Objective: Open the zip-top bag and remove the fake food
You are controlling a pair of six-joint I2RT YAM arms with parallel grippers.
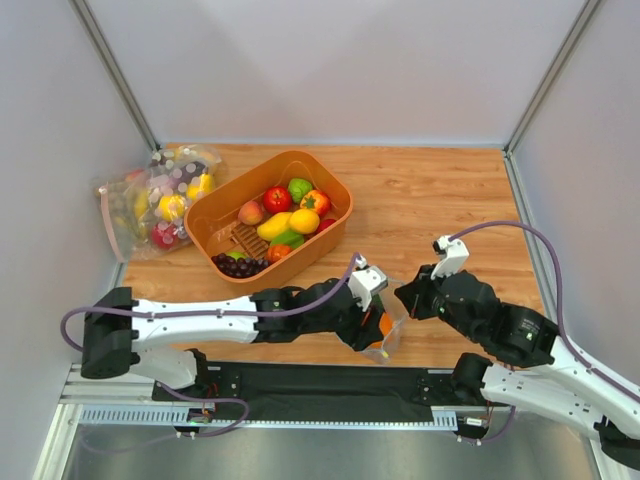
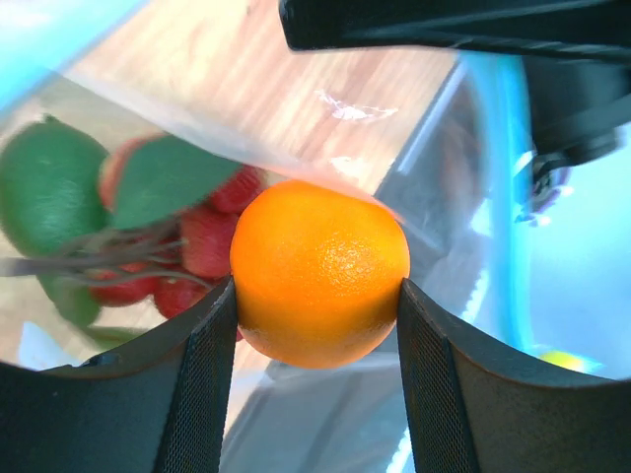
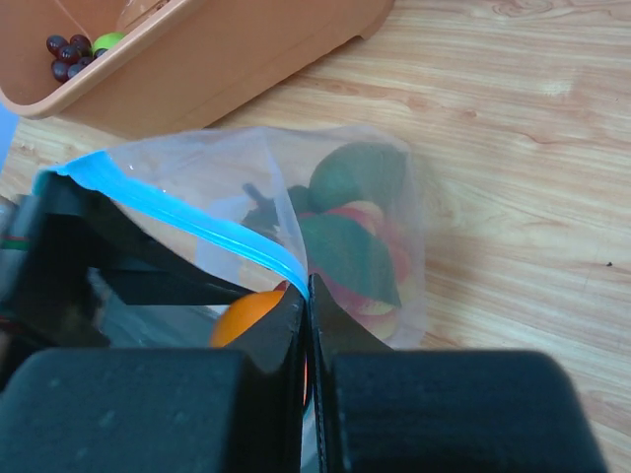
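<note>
The clear zip-top bag point(image 1: 392, 325) with a light-blue strip point(image 3: 187, 224) lies open near the table's front. My left gripper point(image 2: 317, 296) reaches into its mouth and is shut on the round orange point(image 2: 319, 273); it also shows in the right wrist view point(image 3: 246, 313). Deeper in the bag lie the green avocado-like fruit point(image 2: 44, 187), red cherries and a green leaf point(image 2: 163, 177). My right gripper point(image 3: 309, 288) is shut on the bag's blue strip and holds that edge up. In the top view the left gripper point(image 1: 375, 322) and the right gripper point(image 1: 408, 299) meet at the bag.
An orange basket point(image 1: 330, 190) holding tomato, lemon, pepper, mango and purple grapes point(image 1: 238, 265) stands just behind the arms. Several other filled clear bags point(image 1: 160, 200) lie at the back left by the wall. Bare wooden table point(image 1: 440, 190) lies at the back right.
</note>
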